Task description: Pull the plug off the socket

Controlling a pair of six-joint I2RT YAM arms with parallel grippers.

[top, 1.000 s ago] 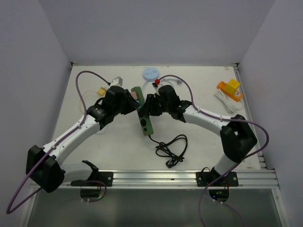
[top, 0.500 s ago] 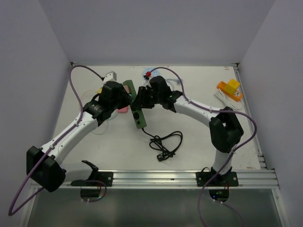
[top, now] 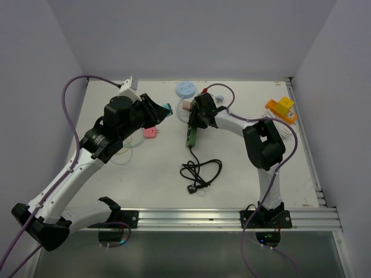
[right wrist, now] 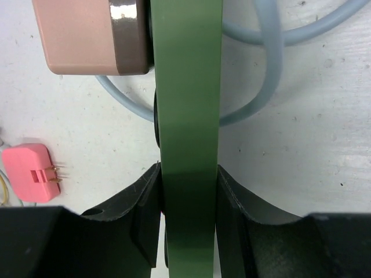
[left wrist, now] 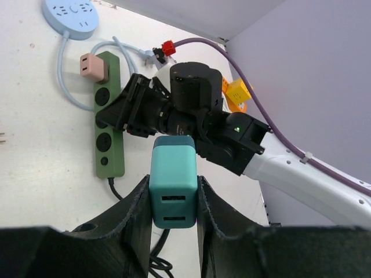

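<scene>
Left claw (left wrist: 173,191) clamping teal plug (left wrist: 173,168), right claw (right wrist: 187,191) pinching strip (right wrist: 186,87), ends cropped

Table (top: 145,179) with pink plug (top: 151,132), black cord (top: 200,172)

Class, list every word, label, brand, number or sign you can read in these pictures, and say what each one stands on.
No text can be read in any view.
Teal adapter: plain face with two slots, no print.
Green power strip: no legible marking.
Round blue socket: any marks are too small to read.
Orange and yellow block: too small to read.
</scene>
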